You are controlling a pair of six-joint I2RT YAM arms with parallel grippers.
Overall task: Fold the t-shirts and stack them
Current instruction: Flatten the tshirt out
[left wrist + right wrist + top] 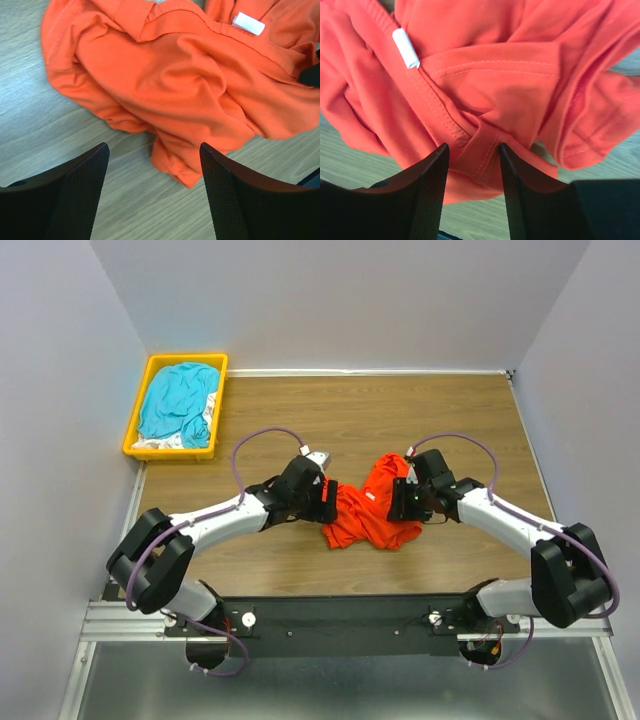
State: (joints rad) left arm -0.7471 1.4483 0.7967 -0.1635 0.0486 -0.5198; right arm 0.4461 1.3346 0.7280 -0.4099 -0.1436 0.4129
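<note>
An orange-red t-shirt [368, 512] lies crumpled on the wooden table between the two arms. It fills the left wrist view [190, 75] and the right wrist view [495, 85]. My left gripper [328, 498] is at the shirt's left edge. Its jaws [152, 146] are open and empty, with the shirt's near corner just ahead of them. My right gripper [400, 502] is at the shirt's right side, and its jaws [473, 147] are half open around a fold by the collar seam. A teal-blue t-shirt [178, 400] lies over white fabric [160, 443] in the bin.
A yellow plastic bin [216, 400] stands off the table's far left corner. The wooden table [330, 410] has grey walls behind and on both sides. A white neck label [248, 23] shows on the orange shirt's collar, also in the right wrist view [406, 48].
</note>
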